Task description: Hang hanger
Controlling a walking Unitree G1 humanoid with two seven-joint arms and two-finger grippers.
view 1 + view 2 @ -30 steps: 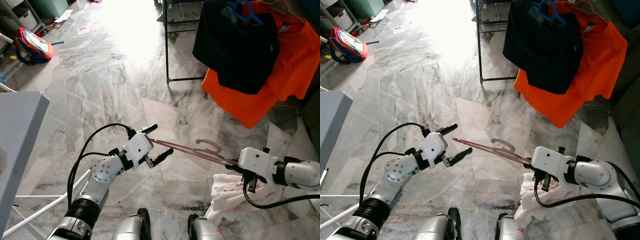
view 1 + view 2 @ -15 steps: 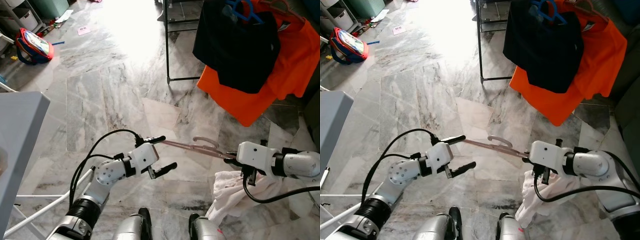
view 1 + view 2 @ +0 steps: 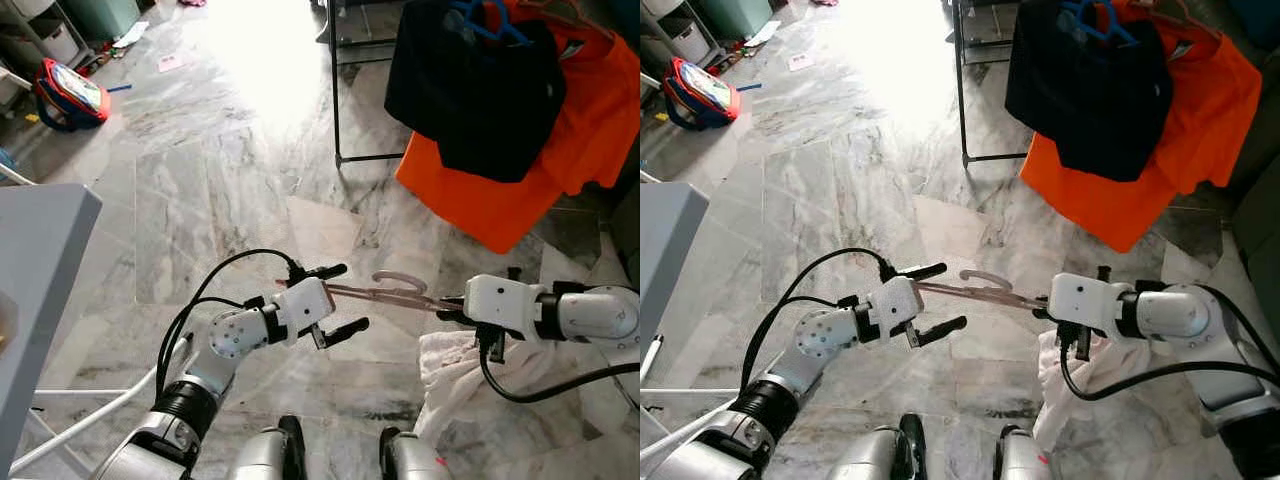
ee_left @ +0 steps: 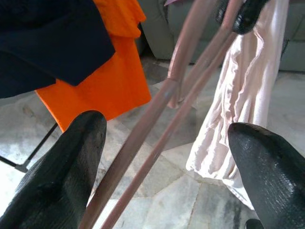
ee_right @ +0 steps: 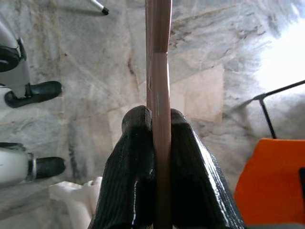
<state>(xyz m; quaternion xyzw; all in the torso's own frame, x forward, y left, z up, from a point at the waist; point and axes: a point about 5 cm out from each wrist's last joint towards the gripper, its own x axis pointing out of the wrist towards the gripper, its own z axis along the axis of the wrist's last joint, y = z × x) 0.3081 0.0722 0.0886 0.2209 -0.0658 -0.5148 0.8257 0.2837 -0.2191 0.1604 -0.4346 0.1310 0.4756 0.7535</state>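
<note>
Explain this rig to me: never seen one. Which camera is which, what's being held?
It's a humanoid robot. The two wide pictures come from its head, looking down; the close ones from its wrists. The right gripper is shut on a pink hanger, with a pale garment hanging below that arm. The left gripper is open, its fingers either side of the hanger's other end. Ahead stands a rack with black and orange clothes, on a marble floor.

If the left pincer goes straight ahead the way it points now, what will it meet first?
Probably the pink hanger: its bars already run between the open fingers of the left pincer. Further along hangs the pale garment, near the right pincer; depth is unclear.
</note>
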